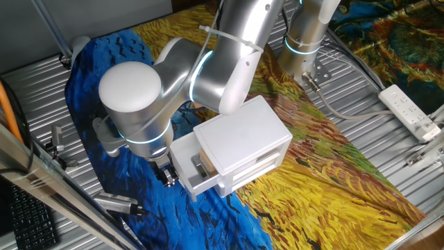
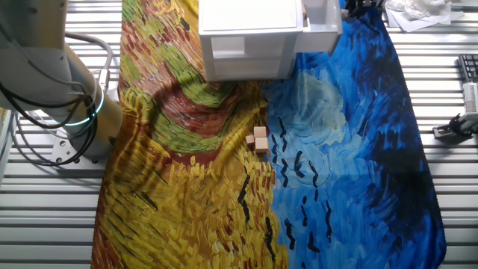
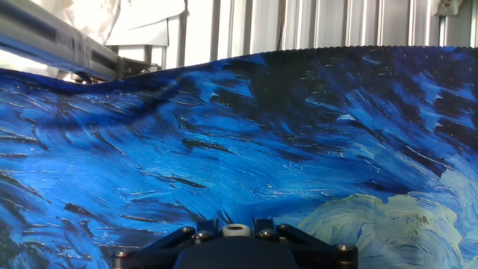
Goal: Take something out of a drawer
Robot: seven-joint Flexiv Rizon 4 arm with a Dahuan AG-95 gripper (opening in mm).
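The white cabinet (image 1: pixel 243 135) stands on the painted cloth. Its drawer (image 1: pixel 186 161) is pulled out toward the front left and also shows in the other fixed view (image 2: pixel 323 21). A light-brown wooden block (image 1: pixel 202 162) lies inside the open drawer. My gripper (image 1: pixel 166 175) hangs at the drawer's front face, under the big wrist. In the hand view my gripper (image 3: pixel 235 229) has nothing between its fingers. The drawer itself is out of the hand view.
Three small wooden cubes (image 2: pixel 258 140) lie on the cloth in front of the cabinet. A white power strip (image 1: pixel 409 111) lies at the right. A keyboard (image 1: pixel 28 219) and metal tools (image 1: pixel 114 205) sit at the left edge. The arm's base (image 2: pixel 71 104) stands beside the cloth.
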